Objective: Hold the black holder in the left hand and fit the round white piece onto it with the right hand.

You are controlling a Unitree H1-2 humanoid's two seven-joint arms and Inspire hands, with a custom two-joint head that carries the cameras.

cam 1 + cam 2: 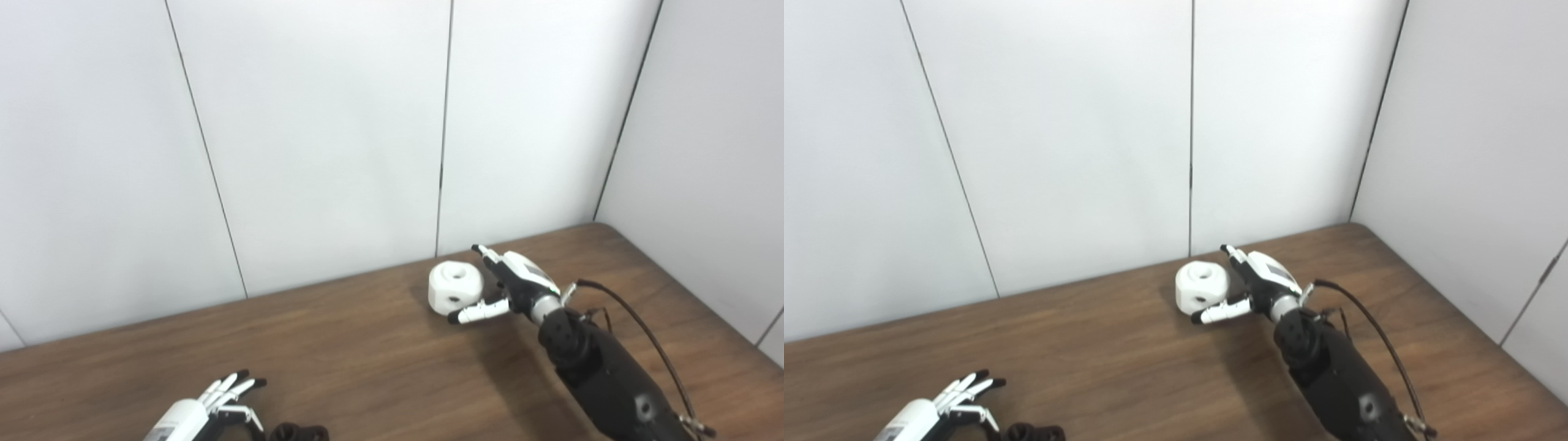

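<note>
Left eye view: no readable writing. The right robot hand (503,283) is spread open beside the round white plastic piece (454,286), thumb low along its near side, a finger past its far side; contact unclear. The piece sits on the brown wooden bench (367,343) near the white panel wall (318,135).

Right eye view: the left robot hand (944,405), fingers apart and released, hovers beside the black holder (1035,433) at the bench's near edge. Open bench lies between both hands.

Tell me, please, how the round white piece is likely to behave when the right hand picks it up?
The white piece looks rigid and smooth, so it may slip between the right hand's fingers. It sits flat on the table, so it probably won't roll. Its holes suggest it is light.
</note>
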